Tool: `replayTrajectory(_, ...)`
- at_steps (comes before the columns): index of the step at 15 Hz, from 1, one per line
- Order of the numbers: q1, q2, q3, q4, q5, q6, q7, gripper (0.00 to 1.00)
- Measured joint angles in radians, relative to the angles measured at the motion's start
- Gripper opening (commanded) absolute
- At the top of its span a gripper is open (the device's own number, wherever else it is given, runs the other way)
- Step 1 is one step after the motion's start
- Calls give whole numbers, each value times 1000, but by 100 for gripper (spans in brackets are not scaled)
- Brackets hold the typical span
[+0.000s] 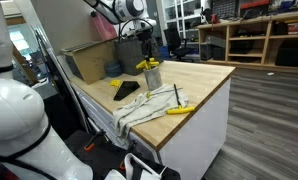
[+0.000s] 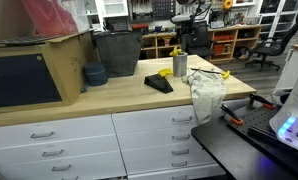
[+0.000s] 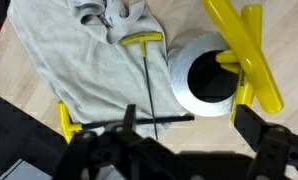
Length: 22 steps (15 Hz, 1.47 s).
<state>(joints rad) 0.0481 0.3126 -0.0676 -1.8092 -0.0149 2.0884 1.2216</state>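
A metal cup (image 3: 189, 72) stands on the wooden counter with yellow-handled tools (image 3: 241, 50) sticking out of it. My gripper (image 3: 189, 127) hangs open well above the counter, over the cup, with nothing between its fingers (image 3: 254, 125). Two yellow T-handle hex keys (image 3: 141, 42) lie on a grey cloth (image 3: 79, 70), and one black shaft (image 3: 154, 118) reaches towards the cup. In both exterior views the gripper (image 1: 141, 42) (image 2: 180, 38) is over the cup (image 1: 152, 75) (image 2: 179, 66).
A black wedge-shaped object (image 2: 159, 83) lies near the cup. A blue bowl (image 2: 94, 73), a dark bin (image 2: 117, 52) and a cardboard box (image 1: 87, 60) stand at the back. The cloth (image 1: 139, 108) hangs over the counter edge, and another yellow tool (image 1: 179, 109) lies beside it.
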Motion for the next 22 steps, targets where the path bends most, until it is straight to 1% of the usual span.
replayTrajectory(8, 2, 3, 9, 2, 1, -4, 3, 100)
replayTrajectory(11, 7, 14, 9, 12, 1, -4, 47, 100)
replayTrajectory(15, 34, 48, 10, 73, 0, 0, 123, 100)
replayTrajectory(18, 64, 72, 18, 120, -23, 22, 122, 100)
replayTrajectory(22, 89, 117, 32, 169, -45, 17, 106, 100)
